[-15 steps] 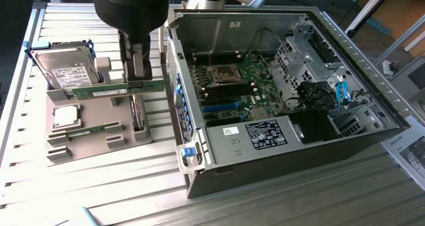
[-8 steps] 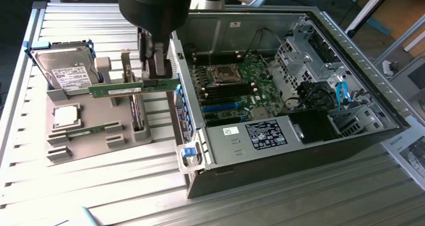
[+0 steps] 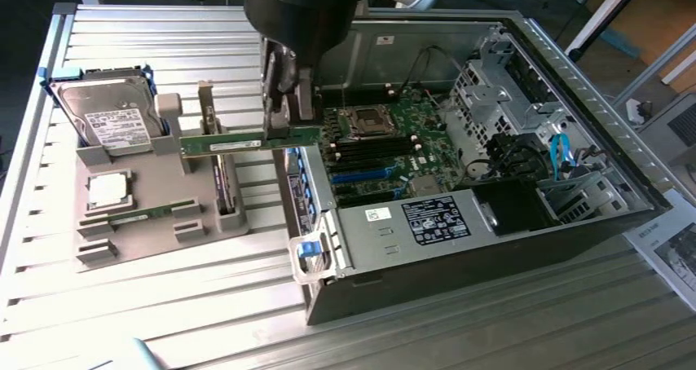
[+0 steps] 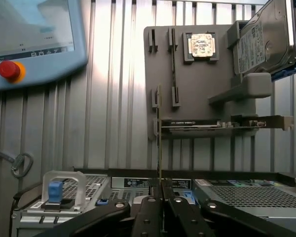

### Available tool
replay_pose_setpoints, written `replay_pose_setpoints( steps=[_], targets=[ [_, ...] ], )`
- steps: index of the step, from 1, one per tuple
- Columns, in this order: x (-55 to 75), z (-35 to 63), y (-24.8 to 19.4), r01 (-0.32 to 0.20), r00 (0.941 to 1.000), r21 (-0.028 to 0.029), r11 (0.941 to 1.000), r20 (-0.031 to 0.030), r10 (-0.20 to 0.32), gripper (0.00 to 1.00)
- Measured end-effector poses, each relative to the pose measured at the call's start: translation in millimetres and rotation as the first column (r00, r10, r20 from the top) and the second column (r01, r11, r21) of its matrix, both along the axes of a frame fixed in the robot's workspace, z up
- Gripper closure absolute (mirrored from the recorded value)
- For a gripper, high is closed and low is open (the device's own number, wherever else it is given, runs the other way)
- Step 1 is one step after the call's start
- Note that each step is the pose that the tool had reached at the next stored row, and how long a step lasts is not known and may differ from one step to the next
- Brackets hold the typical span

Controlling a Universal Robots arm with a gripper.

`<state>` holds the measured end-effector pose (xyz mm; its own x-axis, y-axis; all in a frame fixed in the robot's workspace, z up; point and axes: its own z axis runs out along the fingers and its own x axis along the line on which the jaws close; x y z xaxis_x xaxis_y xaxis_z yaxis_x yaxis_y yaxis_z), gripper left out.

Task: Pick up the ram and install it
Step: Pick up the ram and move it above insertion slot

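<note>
Ribbed metal tabletop; grey fixture, open computer case; fingers clamp ram.

The ram sits in the claw. The holder tray lies below, on the exterior view's left of the claw. The computer case is on its right.

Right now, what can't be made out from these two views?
Chips on the ram: wrist view sees it edge-on; in exterior view the gripper covers part.
Which motherboard slots are free: exterior view, too small.
End of the hard drive: cut off by the wrist view's edge.
</note>
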<state>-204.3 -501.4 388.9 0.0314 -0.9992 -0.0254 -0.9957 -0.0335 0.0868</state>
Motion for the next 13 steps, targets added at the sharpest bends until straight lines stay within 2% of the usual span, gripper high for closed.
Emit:
replay_pose_setpoints(
  steps=[5,7,8,10,12,13],
  targets=[
    [2.8,0.0,0.0,0.000,1.0000,-0.0003,1.0000,-0.0011,0.000,0.88],
    [2.8,0.1,0.0,0.000,1.0000,0.0003,1.0000,0.0002,0.000,0.88],
    [2.5,0.0,0.0,0.000,1.0000,0.0013,1.0000,0.0043,0.000,0.88],
    [1.5,0.0,0.0,0.000,0.9998,0.0038,1.0000,0.0185,0.000,0.88],
    [0.0,0.1,0.0,-0.001,0.9992,0.0068,1.0000,0.0405,0.001,0.88],
    [-0.2,0.1,0.0,-0.001,0.9989,0.0076,1.0000,0.0461,0.001,0.88]
  ],
)
